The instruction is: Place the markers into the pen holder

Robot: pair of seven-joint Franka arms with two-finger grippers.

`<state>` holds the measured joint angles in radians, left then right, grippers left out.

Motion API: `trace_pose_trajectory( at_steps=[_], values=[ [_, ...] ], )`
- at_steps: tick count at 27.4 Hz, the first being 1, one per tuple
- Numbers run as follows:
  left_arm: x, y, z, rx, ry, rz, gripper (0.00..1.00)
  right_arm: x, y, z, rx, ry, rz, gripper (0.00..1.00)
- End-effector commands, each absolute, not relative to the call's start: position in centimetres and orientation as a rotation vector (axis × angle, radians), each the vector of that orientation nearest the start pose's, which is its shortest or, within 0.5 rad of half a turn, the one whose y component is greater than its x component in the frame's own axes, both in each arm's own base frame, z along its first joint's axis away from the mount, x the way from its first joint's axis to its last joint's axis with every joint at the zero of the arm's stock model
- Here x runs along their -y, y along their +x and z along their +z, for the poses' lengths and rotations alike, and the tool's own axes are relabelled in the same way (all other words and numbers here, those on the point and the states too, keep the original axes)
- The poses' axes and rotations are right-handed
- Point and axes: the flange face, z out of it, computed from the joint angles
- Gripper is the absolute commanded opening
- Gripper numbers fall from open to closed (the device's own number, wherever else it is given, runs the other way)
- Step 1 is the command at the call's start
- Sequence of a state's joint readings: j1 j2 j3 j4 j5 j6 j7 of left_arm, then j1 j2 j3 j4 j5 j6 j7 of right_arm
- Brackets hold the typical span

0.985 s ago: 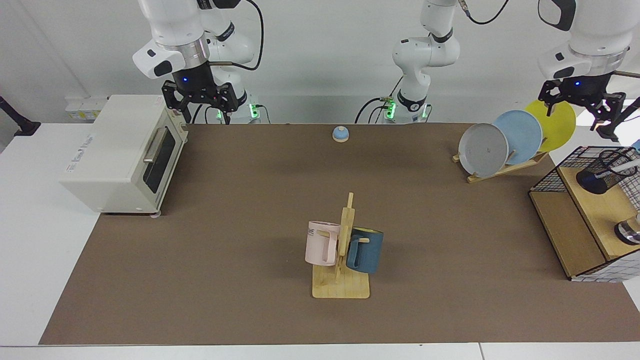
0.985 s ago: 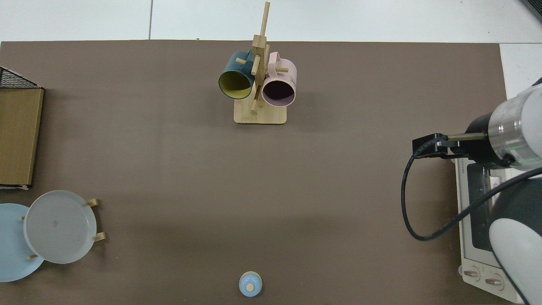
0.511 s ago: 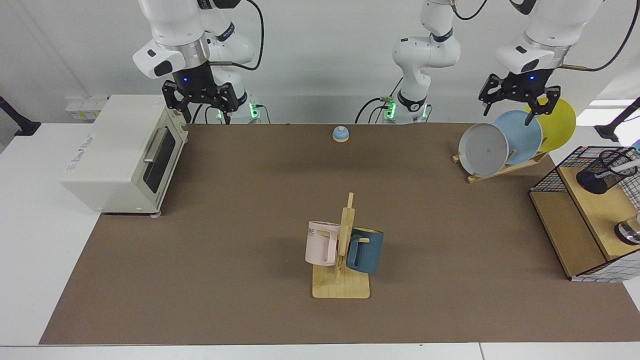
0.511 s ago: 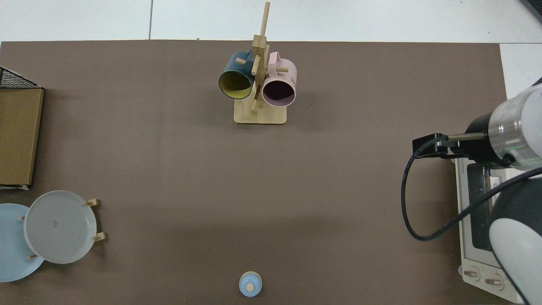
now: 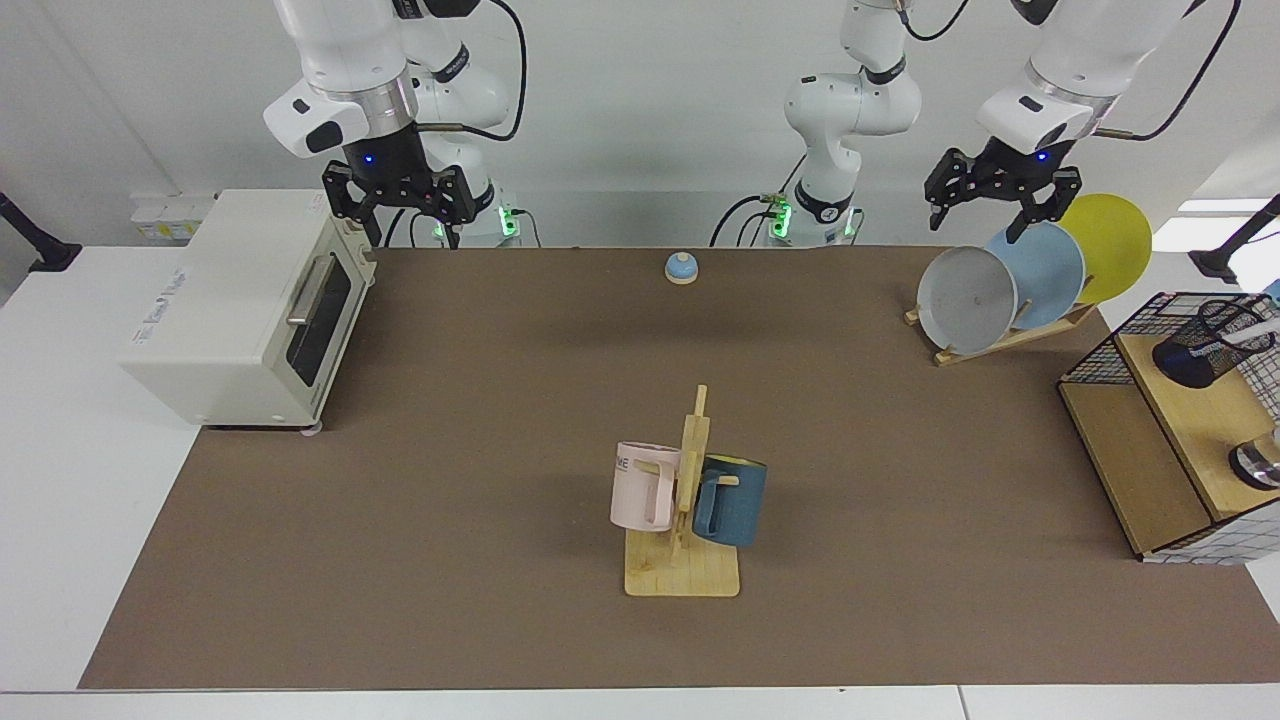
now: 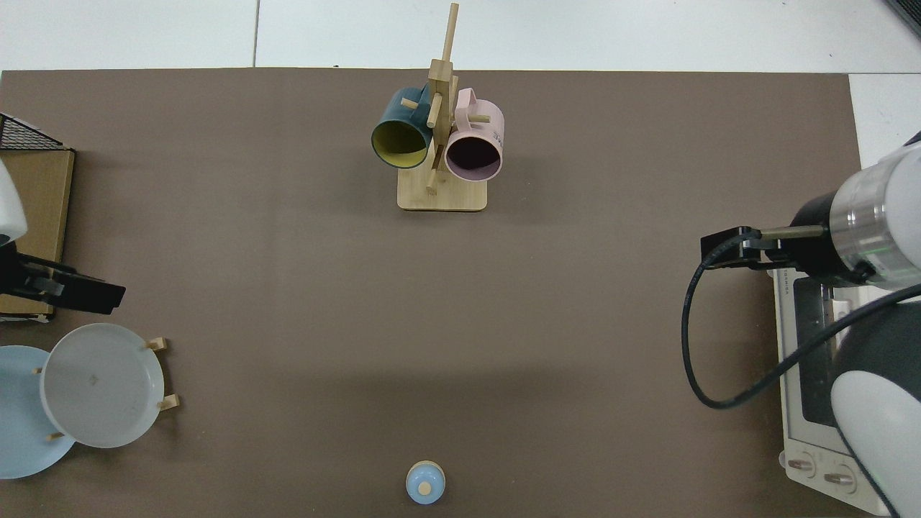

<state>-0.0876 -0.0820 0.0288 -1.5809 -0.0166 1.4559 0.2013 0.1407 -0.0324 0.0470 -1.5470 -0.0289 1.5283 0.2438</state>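
Since a second ago the left gripper (image 5: 985,210) has swung right from the rack (image 5: 1150,440) to above the plates (image 5: 1000,290), fingers wide and empty. Well left of it, a marker (image 5: 1250,333) leans in the holder (image 5: 1205,345) on the rack (its cap hidden). Waiting, the right gripper (image 5: 405,215) hangs wide open by the oven (image 5: 240,300); writing there is unreadable.

I see a plain white wall (image 5: 640,90) behind a white table (image 5: 60,480). A big brown mat (image 5: 500,400) covers most of the table top. Soft light makes pale shadows on the wall, and it is brighter at one side.
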Motion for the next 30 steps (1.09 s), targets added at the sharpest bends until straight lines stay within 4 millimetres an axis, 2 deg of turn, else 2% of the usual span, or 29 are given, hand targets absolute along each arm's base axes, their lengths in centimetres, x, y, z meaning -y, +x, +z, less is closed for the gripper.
trace_pose_trajectory(
  at_steps=[1,8,13,30],
  values=[
    [3.2,52.4,66.7,-0.385,-3.149,0.094,1.00,-9.5,52.5,65.2,-0.062,-3.159,-0.028,1.00],
    [3.0,52.8,66.5,-0.381,-3.145,0.107,1.00,-9.4,52.6,65.2,-0.067,-3.159,-0.028,1.00],
    [2.4,53.3,67.5,-0.369,-3.144,0.097,1.00,-9.3,52.6,65.2,-0.067,-3.159,-0.028,1.00],
    [1.6,53.6,67.3,-0.359,-3.130,0.091,1.00,-9.3,52.6,65.2,-0.069,-3.159,-0.028,1.00]
  ],
)
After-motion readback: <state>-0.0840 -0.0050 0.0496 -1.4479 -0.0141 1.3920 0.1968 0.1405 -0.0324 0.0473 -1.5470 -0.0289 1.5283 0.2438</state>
